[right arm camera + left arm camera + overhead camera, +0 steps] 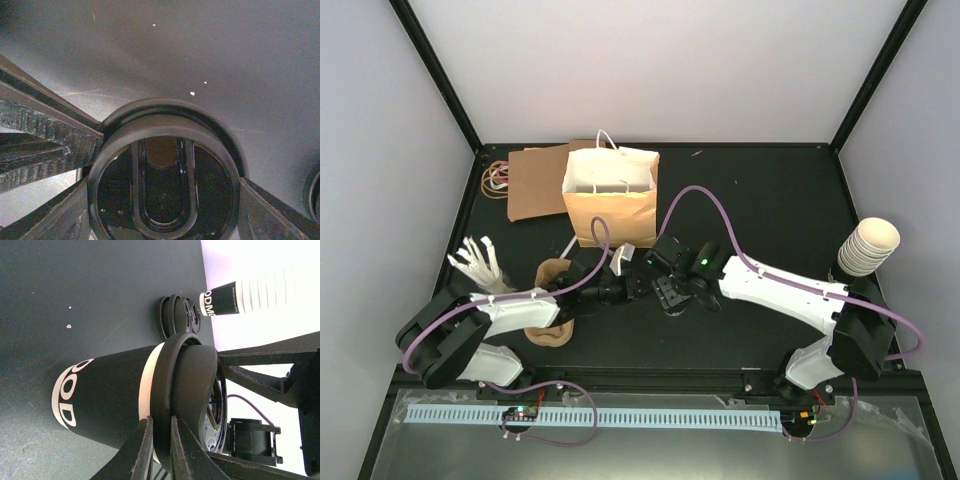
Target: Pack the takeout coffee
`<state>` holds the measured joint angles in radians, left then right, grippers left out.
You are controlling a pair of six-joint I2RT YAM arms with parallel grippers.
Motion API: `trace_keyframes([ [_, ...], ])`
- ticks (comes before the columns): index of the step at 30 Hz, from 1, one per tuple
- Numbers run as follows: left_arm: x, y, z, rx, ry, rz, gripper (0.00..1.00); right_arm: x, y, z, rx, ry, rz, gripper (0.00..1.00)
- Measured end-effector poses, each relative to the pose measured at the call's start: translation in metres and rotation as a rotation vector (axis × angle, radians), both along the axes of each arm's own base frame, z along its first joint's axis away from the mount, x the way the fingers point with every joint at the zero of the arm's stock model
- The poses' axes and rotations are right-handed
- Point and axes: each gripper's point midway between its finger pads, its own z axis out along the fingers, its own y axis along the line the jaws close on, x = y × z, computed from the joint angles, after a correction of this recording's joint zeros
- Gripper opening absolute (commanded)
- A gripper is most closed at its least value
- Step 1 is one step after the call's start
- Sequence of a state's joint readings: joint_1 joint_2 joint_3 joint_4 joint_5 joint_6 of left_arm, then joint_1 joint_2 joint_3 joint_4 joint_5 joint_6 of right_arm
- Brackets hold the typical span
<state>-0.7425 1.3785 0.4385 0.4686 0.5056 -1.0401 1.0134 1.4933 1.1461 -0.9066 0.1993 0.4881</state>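
Observation:
One takeout coffee, a dark cup (105, 395) with white lettering and a round black lid (192, 375), stands on the black table. In the left wrist view my left gripper (160, 422) is shut on the lid's rim, one finger on each side of it. The right wrist view looks straight down on the same lid (165, 170). There my right gripper (167, 172) spans it, with fingers (50, 135) pressed against its opposite sides. From above, both grippers meet at mid-table, left (632, 285) and right (670, 290), and they hide the cup.
An open paper bag (610, 195) stands behind the grippers, with brown cardboard (535, 180) to its left. The pulp cup tray (550, 272) lies under my left arm. Cream cups (868, 245) are stacked at the right edge. Spare black lids (177, 315) and white forks (480, 262) lie nearby.

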Motion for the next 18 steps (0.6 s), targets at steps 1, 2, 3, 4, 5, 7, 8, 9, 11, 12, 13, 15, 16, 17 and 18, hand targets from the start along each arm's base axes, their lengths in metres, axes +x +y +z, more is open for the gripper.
trace_keyframes([
  [1,0.000,0.000,0.001,0.001,-0.002,0.002,0.06,0.000,0.000,0.000,0.002,-0.002,0.000,0.64],
  [2,0.000,0.000,0.000,0.004,-0.003,0.003,0.06,0.000,0.000,0.001,0.005,-0.003,0.000,0.64],
  [3,0.000,0.000,0.001,0.003,-0.005,0.005,0.06,0.000,0.000,0.001,0.007,-0.005,0.000,0.63],
  [4,0.000,0.000,0.002,0.002,-0.008,0.007,0.08,0.000,0.000,0.002,0.011,-0.007,0.000,0.63],
  [5,0.000,0.000,0.003,-0.001,-0.011,0.007,0.09,0.000,0.000,0.002,0.014,-0.009,0.000,0.63],
  [7,-0.001,0.000,0.005,-0.008,-0.018,0.006,0.11,0.000,0.000,0.003,0.021,-0.012,0.002,0.63],
  [8,-0.003,0.001,0.005,-0.012,-0.020,0.008,0.12,0.000,0.000,0.003,0.022,-0.013,0.007,0.63],
  [9,-0.004,0.002,0.005,-0.016,-0.021,0.010,0.14,0.000,0.001,0.003,0.023,-0.014,0.013,0.63],
  [11,-0.006,0.003,0.006,-0.018,-0.026,0.019,0.15,-0.001,0.003,0.003,0.030,-0.008,0.022,0.63],
  [12,-0.007,0.004,0.006,-0.017,-0.029,0.022,0.16,-0.001,0.004,0.003,0.033,-0.006,0.024,0.63],
  [13,-0.008,0.004,0.006,-0.017,-0.030,0.024,0.16,-0.001,0.004,0.003,0.034,-0.006,0.025,0.63],
  [15,-0.011,0.004,0.006,-0.019,-0.029,0.018,0.17,-0.001,0.004,0.003,0.035,-0.004,0.024,0.63],
  [16,-0.013,0.004,0.006,-0.020,-0.025,0.015,0.18,-0.001,0.004,0.002,0.035,-0.003,0.024,0.63],
  [17,-0.014,0.004,0.006,-0.022,-0.023,0.016,0.19,-0.001,0.004,0.002,0.035,-0.003,0.025,0.63],
  [18,-0.015,0.005,0.006,-0.024,-0.020,0.020,0.20,-0.001,0.005,0.002,0.035,-0.003,0.026,0.63],
])
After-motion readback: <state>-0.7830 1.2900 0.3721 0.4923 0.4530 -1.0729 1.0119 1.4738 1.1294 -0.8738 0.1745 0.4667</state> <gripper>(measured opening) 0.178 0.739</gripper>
